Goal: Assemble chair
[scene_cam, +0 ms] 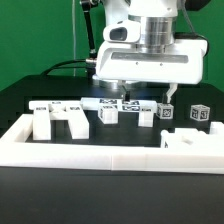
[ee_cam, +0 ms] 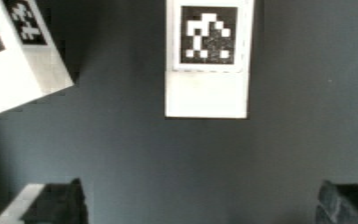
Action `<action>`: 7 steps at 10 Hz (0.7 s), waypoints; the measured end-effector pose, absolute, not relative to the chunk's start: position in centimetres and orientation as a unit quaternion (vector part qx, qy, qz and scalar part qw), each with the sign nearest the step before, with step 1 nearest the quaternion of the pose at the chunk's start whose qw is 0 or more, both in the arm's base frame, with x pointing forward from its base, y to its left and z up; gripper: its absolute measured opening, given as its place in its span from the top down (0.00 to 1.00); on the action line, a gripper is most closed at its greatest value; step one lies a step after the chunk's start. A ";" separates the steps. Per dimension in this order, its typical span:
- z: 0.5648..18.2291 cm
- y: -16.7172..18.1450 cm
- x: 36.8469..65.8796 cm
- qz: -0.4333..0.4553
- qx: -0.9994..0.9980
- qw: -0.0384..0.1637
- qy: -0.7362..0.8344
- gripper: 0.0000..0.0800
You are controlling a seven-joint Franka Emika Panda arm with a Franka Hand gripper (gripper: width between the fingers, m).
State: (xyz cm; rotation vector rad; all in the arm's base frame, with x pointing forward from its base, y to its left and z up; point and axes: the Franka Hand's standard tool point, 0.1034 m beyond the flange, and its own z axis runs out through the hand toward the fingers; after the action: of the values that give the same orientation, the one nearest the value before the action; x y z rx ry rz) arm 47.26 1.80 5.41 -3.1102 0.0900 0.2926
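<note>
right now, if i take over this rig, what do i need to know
Fingers: open, empty, hovering above the middle of the row of parts.
Parts: all loose on the table; big piece on the exterior view's left, tagged slabs in the middle below the arm, two small cubes on the exterior view's right.
Done: nothing visibly joined.
Left: first pick and the whole chair build.

Exterior view: the arm point(scene_cam: 150, 30) is cut off by the top edge, tags on the chair parts point(scene_cam: 110, 108) are too small to read, and the gripper point(scene_cam: 143, 97) tips are hard to make out against the dark backdrop. Wrist view: both dark fingertips point(ee_cam: 48, 205) are blurred and clipped by the frame edge. The tagged slab point(ee_cam: 211, 90) and a second tagged part point(ee_cam: 12, 70) are clipped too.
</note>
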 end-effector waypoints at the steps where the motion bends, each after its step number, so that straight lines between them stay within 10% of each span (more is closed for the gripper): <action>1: 5.1 1.7 47.7 0.116 -0.993 0.010 0.028 0.19; 7: 4.8 2.0 47.3 0.302 -0.953 0.016 0.021 0.19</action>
State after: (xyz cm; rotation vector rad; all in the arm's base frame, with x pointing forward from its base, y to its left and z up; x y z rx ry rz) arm 47.35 2.04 4.80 -2.9641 0.0650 0.9407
